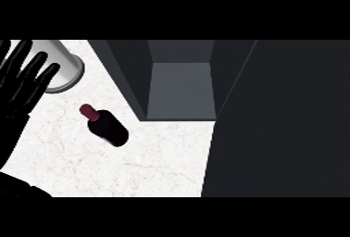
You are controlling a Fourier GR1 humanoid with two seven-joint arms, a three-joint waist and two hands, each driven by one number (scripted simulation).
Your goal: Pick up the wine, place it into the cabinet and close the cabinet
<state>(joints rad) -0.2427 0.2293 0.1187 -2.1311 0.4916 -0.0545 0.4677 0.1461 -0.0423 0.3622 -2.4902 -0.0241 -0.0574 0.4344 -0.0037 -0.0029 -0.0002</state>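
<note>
Left hand (16, 95) open, fingers spread, at left edge of desk (150, 162); wine (107, 128) near desk middle, untouched; cabinet (181, 88) open at far edge.

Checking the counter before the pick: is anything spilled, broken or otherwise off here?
Nothing stands out. The wine bottle sits capped on the counter with no spill around it, the cabinet stands open, and the left hand rests open at the left edge.
</note>
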